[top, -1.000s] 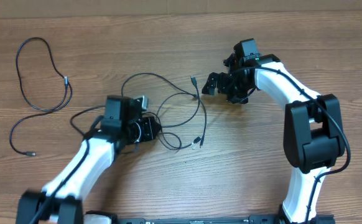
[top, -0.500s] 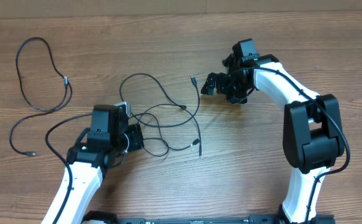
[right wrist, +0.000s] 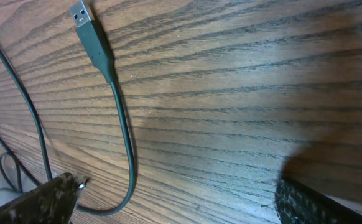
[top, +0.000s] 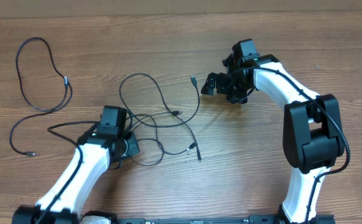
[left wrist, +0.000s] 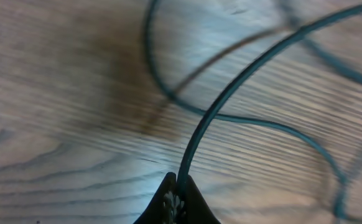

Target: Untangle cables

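Left gripper (left wrist: 176, 185), jaws together, is being used to pinch one light, limp cable (left wrist: 213, 107) mid-length; plug ends (right wrist: 86, 22) are judged the firmer hold.

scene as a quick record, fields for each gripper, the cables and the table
left gripper: shut on one cable of the tangle
right gripper: open, holding nothing; a usb plug lies ahead of it, untouched
tangle: thin black cords looping and crossing near the table's middle
loose cable: far left, apart from the tangle
table: wood grain
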